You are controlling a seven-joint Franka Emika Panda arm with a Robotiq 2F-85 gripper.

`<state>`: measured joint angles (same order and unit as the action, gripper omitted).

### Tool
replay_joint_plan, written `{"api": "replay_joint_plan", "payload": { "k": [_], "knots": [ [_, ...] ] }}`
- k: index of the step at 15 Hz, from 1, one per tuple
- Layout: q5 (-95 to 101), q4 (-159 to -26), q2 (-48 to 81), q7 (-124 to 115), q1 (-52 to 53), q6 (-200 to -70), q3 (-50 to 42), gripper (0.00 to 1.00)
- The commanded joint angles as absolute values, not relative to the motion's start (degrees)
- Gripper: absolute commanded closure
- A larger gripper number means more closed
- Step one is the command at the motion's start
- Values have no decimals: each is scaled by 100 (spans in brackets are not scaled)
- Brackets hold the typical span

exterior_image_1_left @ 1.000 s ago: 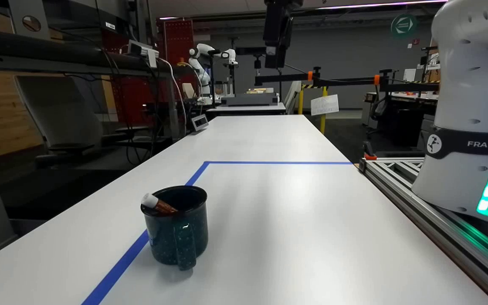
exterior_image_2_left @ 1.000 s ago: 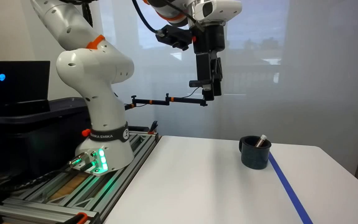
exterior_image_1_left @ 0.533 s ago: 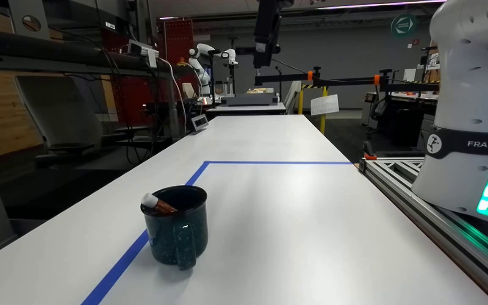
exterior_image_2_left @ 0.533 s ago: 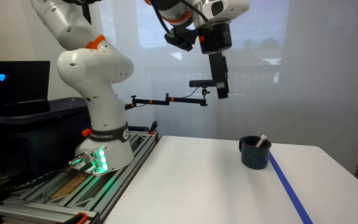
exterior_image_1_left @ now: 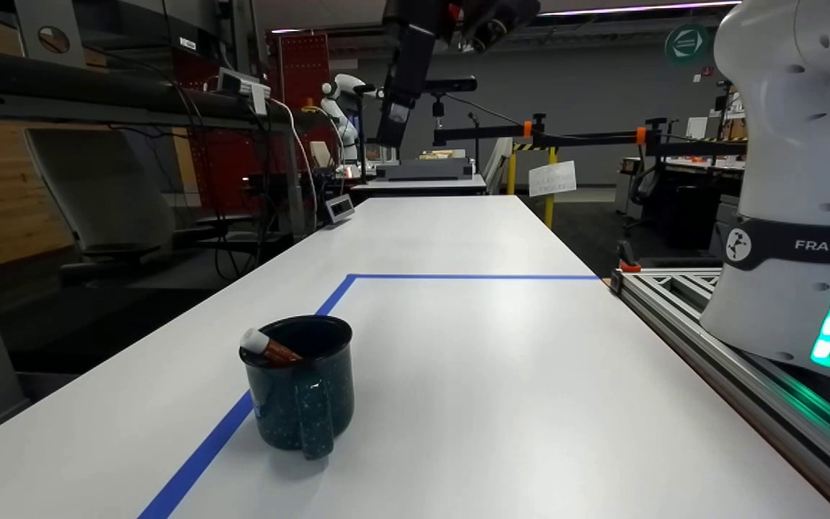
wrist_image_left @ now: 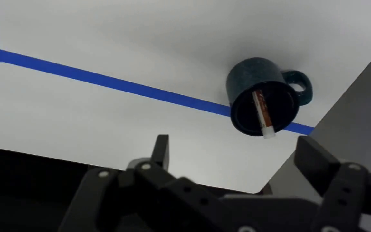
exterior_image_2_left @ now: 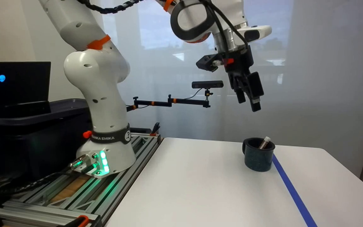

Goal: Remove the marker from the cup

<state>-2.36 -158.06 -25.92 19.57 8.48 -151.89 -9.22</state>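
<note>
Marker (wrist_image_left: 262, 109) is leaning in the cup (wrist_image_left: 253, 72) — white end poking past the rim — right of centre in the wrist view | gripper (exterior_image_2_left: 249, 106) is hanging above the table (exterior_image_2_left: 184, 183), upper right in an exterior view | I'm seeing jaws wide apart

Both exterior views give me the tabletop (exterior_image_2_left: 200, 186) lengthwise from roughly opposite directions, sharing the cup (exterior_image_1_left: 289, 393), close in an exterior view; my wrist view looks down past the pincer (wrist_image_left: 237, 149).
</note>
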Motion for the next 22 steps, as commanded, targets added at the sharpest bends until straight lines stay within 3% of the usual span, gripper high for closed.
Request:
{"api": "replay_joint_plan", "payload": {
  "k": [1, 6, 7, 8, 22],
  "knots": [
    [-1270, -15526, -1865, 3470, 1864, -15575, -1605, 0],
    [-2682, -15004, -1091, 5523, 3286, -15293, -2422, 0],
    [-3067, -14892, -853, 5810, 2926, -15280, -1929, 0],
    [-3074, -14789, -639, 5788, 3378, -15421, -2330, 0],
    [-4436, -13571, 1406, 5832, 3185, -15739, -1954, 0]
  ]
}}
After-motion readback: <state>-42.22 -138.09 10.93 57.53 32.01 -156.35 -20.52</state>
